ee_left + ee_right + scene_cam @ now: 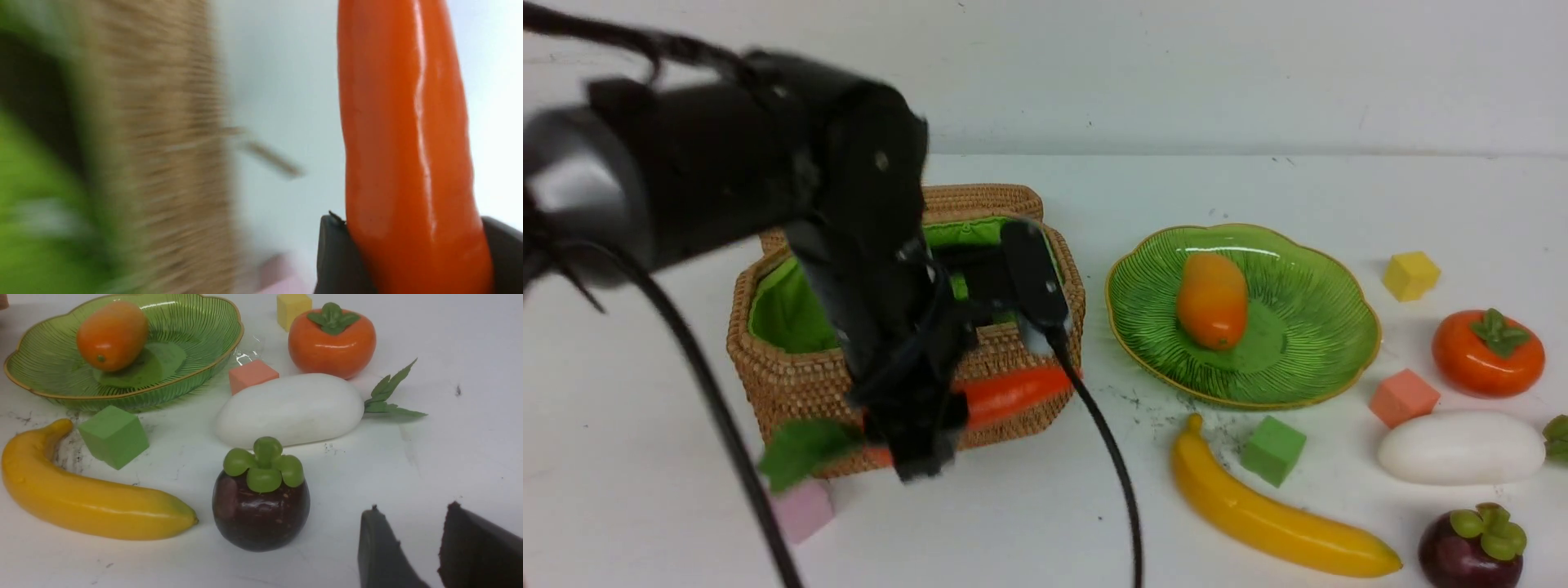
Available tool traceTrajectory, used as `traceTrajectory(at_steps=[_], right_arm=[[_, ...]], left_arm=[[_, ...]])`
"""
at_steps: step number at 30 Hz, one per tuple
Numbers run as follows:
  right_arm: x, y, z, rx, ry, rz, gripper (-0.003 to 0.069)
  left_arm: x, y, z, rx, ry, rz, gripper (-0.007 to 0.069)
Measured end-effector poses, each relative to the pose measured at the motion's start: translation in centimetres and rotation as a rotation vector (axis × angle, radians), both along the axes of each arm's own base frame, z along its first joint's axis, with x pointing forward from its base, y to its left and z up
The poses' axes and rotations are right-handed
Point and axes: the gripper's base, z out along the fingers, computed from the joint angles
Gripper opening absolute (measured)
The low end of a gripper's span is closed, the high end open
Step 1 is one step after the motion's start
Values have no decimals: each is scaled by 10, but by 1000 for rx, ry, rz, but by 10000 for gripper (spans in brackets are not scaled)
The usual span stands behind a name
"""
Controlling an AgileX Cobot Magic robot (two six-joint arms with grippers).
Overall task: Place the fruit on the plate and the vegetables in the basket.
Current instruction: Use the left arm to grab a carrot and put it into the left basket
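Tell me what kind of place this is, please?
Probably a robot practice table: a robot arm holds a shiny toy pepper by the basket, and toy fruit like the banana lies among little foam cubes.

The smooth white surface (1013,539) bears a brown woven basket (1013,347) at ten o'clock, a scalloped green plate (1307,327) at three, and a curved yellow banana (1282,523) at five.

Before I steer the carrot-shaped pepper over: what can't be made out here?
- Basket interior: front view, partly behind the left arm; blurred and cut off in the left wrist view.
- Pepper's far end: cut off by the left wrist view's edge.
- Pepper's middle: front view, behind the left gripper.
- Radish leaves: cut off by the front view's edge.
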Motion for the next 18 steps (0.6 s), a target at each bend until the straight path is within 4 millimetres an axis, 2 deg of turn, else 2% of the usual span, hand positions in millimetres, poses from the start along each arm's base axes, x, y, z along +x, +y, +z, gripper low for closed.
traceTrajectory(at_steps=[3, 7, 10, 11, 13, 18], right_arm=[[0, 0, 0, 0, 0, 0, 245], [0, 0, 0, 0, 0, 0, 245], [0, 0, 0, 0, 0, 0, 245], [0, 0, 0, 0, 0, 0, 245], [0, 0, 0, 0, 0, 0, 245], [0, 0, 0, 1, 0, 0, 245]], left_arm=[[15, 12, 25, 11, -216, 3, 385], [37, 23, 32, 3, -382, 39, 385], [58, 29, 18, 23, -411, 58, 385], [64, 28, 7, 38, -391, 61, 385], [70, 25, -7, 50, -362, 64, 385], [79, 20, -25, 46, -337, 76, 385]])
